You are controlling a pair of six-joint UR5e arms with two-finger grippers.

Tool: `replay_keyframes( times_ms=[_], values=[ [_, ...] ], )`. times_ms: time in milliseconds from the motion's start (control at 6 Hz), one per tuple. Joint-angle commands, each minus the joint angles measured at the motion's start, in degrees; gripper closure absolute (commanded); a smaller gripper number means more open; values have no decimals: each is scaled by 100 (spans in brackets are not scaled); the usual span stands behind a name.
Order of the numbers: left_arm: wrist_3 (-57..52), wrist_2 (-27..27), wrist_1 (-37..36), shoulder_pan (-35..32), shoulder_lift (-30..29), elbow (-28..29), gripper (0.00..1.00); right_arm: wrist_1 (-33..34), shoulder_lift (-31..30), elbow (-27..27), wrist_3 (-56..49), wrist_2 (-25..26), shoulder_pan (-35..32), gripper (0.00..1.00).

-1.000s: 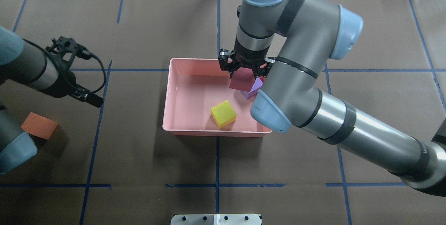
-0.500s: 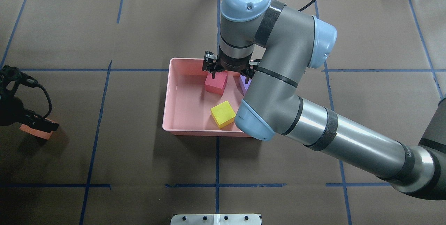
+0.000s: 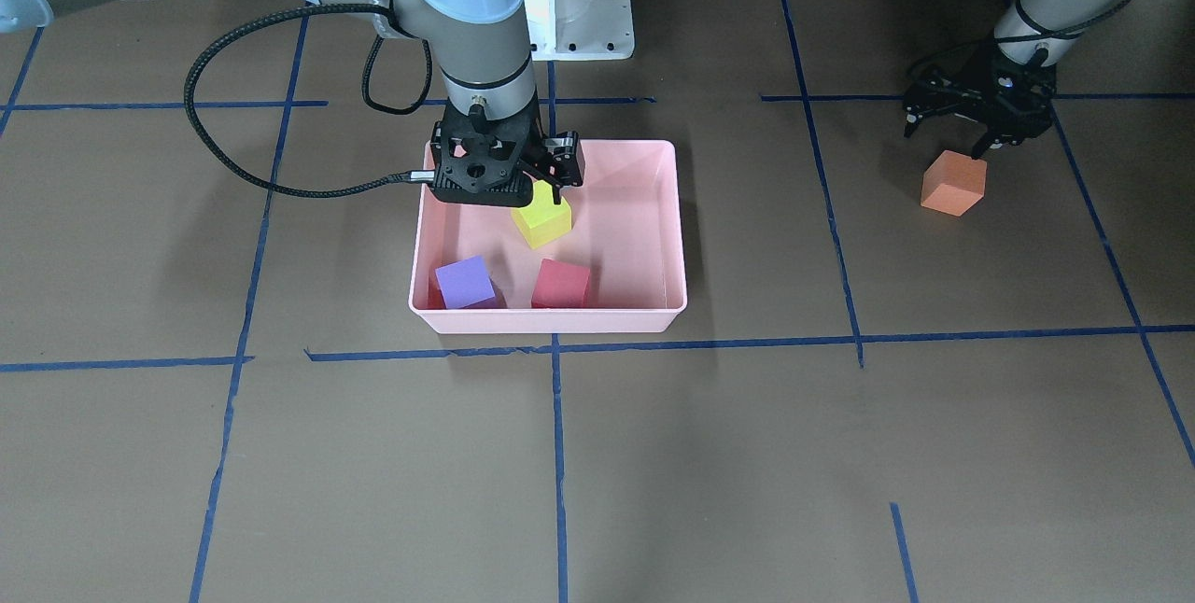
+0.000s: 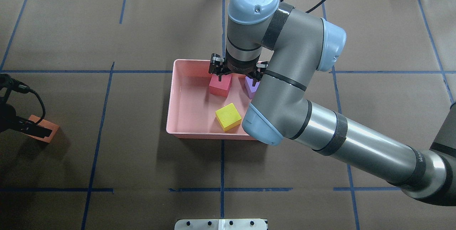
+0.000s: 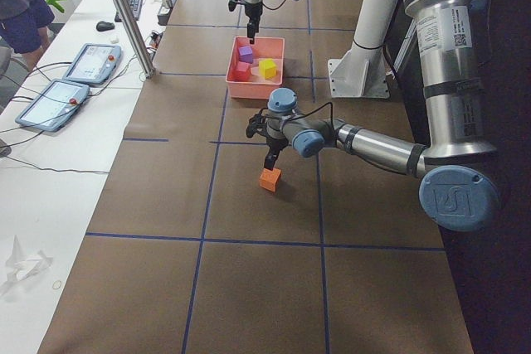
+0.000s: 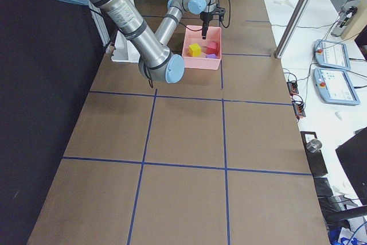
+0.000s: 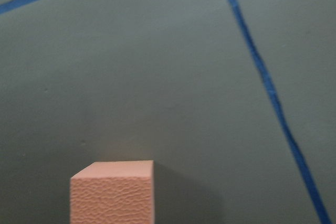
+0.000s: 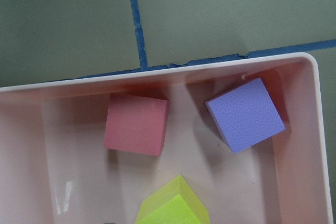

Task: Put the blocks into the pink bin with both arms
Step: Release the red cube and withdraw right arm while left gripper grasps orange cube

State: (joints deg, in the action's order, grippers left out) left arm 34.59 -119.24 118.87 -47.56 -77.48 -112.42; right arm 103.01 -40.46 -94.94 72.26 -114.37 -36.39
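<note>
I see pink bin [image 4: 173,98] holds red-pink block [image 4: 220,85], purple block [image 3: 465,282], yellow-green block [image 4: 228,116]; right tool [image 4: 236,77] spread above; orange block [image 3: 953,183] near surface [image 4: 142,158] left edge, left tool [image 3: 941,142] spread over it.

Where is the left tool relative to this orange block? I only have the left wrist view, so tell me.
Observer: The left tool hangs open just above the orange block, not gripping it.
Operator: Report what the pink bin holds.
Observer: The pink bin holds the red-pink block, the purple block and the yellow-green block.
Operator: Now give me the right tool.
Observer: The right tool is open above the bin, holding nothing.
</note>
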Motion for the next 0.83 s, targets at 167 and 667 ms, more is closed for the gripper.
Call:
replay_keyframes(
  times_ms=[167,667],
  values=[
    [-4,15,-4,-52,-83,289,0,0,-120,-103,-1,3,0,0],
    [-13,15,-13,-34,-232,659,0,0,-208,-147,-1,-6,0,0]
  ],
)
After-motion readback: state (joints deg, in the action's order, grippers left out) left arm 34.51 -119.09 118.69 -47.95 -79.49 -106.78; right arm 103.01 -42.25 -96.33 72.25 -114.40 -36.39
